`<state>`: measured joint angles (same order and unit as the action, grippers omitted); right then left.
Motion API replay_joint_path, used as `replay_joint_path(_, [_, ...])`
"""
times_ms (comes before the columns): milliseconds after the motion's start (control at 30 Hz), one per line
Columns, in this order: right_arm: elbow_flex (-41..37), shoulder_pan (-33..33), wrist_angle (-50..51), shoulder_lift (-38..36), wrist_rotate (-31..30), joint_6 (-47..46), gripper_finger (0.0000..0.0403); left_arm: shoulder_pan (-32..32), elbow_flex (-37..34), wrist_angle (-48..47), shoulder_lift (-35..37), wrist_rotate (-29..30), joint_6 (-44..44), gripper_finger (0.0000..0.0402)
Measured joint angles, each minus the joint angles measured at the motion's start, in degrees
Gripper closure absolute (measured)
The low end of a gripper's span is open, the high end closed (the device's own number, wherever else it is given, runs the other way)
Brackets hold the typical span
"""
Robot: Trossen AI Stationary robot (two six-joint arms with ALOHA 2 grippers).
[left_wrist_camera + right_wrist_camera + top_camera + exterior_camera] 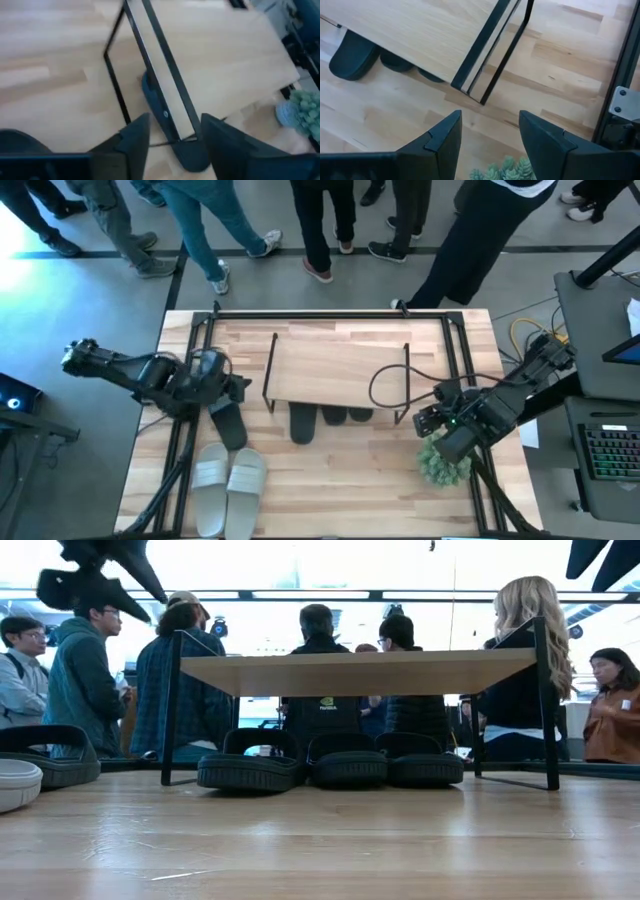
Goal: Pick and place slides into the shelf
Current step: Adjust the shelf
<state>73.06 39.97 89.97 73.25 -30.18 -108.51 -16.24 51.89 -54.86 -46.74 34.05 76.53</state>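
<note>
The shelf (340,365) stands mid-table, a light-wood board on thin black wire legs. Three black slides (347,765) sit on the table under it side by side, their ends poking out at its near edge (302,425). A fourth black slide (228,426) lies flat left of the shelf. Two grey-white slides (228,478) lie side by side near the near-left corner. My left gripper (238,388) hovers open at the shelf's left end, above the loose black slide. My right gripper (420,420) hovers open off the shelf's near-right corner.
A small green plant (443,465) sits on the table just near of my right gripper. A black frame (330,313) runs round the tabletop's edges. A loose cable (385,385) loops over the shelf's right end. Several people stand beyond the far edge.
</note>
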Motion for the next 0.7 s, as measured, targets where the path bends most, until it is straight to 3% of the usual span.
replay_joint_path(200, [-0.22, 0.02, 0.01, 0.0, 0.23, -0.57, 0.0213, 11.88, -3.24, 14.18, 0.16, -10.93, -10.71, 0.0213])
replay_joint_path(400, [-0.22, 0.15, 0.05, 0.0, 1.24, -1.61, 0.0213, 21.59, -3.44, 13.8, -1.15, -21.44, -16.3, 0.0212])
replay_joint_path(700, [-0.22, 0.13, 0.05, 0.0, 0.68, -1.68, 0.0213, 30.37, -3.55, 16.27, -6.59, -29.35, -22.53, 0.0212])
